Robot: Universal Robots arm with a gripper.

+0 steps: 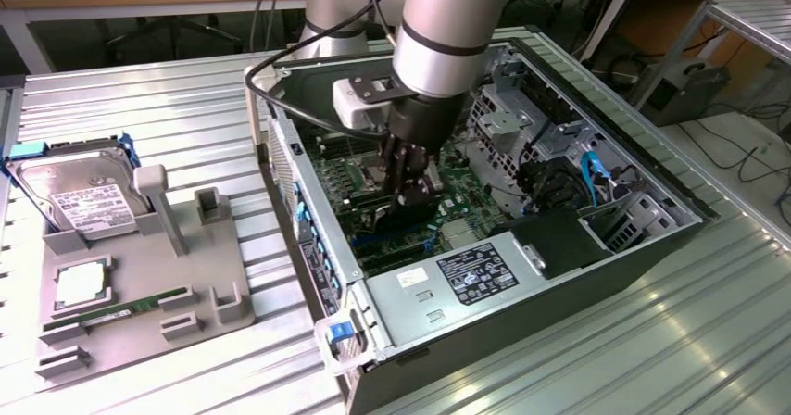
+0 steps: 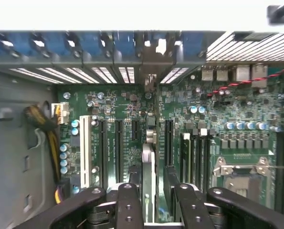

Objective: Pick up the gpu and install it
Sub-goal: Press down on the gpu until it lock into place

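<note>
End effector (image 2: 149, 200) is part open around gpu (image 2: 149, 167) among motherboard slots (image 2: 118, 143).

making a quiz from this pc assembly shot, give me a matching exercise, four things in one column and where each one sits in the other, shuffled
Things:
1. gpu
2. hard drive
3. green memory stick
4. gripper

Places:
A. lying flat in a slot of the grey holder, near its front edge
B. standing on edge at the back of the grey holder
C. lowered inside the open computer case, above the motherboard
D. standing edge-on between the gripper fingers, among the expansion slots

Pairs: 1-D, 2-B, 3-A, 4-C
</note>
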